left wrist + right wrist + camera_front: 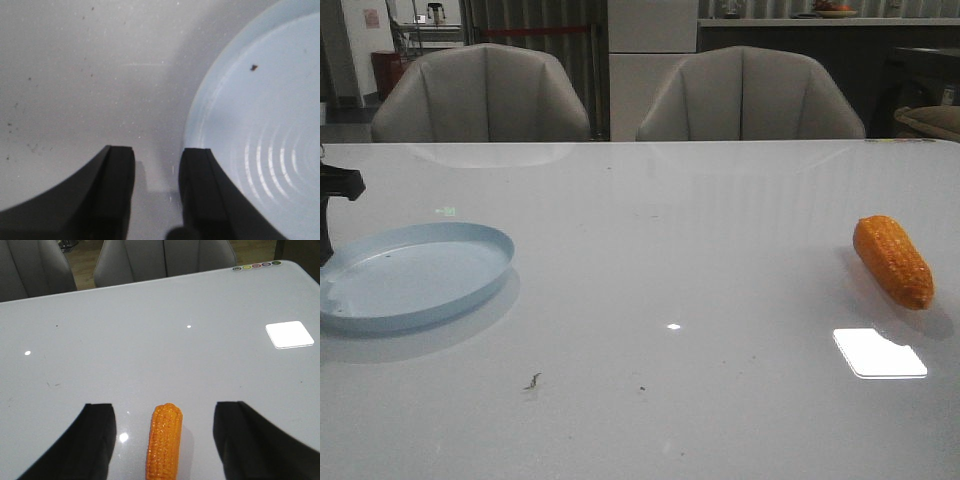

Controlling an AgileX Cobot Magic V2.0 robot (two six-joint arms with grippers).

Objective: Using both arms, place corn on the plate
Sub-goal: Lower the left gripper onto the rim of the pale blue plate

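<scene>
Corn: lying far right, ungrasped; right gripper held back from it, jaws wide. Plate: sitting left, empty; left gripper hovering beside, jaws parted.

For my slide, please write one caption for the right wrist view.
Right gripper, fingers open, held back from the orange corn lying on the white table.
</scene>
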